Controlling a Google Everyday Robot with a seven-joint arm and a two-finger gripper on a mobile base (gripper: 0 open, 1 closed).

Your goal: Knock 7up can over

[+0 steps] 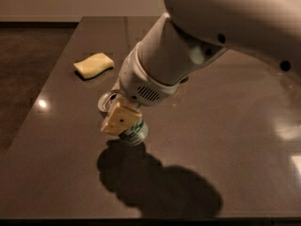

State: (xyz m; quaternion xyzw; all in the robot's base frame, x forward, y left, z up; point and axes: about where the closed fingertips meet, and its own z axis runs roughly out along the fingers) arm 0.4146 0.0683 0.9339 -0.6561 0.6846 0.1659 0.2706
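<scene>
The 7up can [135, 132] is small, with green and white showing at its lower end and a silver top [106, 100]. It leans toward the upper left on the dark table [225, 140], left of the middle. My gripper [120, 118] sits over the can's middle, and its tan pad [121, 118] covers the can's side. The gripper looks shut on the can. My big white arm [188, 46] comes down from the upper right and hides the far side of the can.
A yellow sponge [94, 65] lies at the back left of the table. The table's left edge [51, 84] runs beside a brown floor. My arm's shadow [155, 182] falls on the table in front of the can.
</scene>
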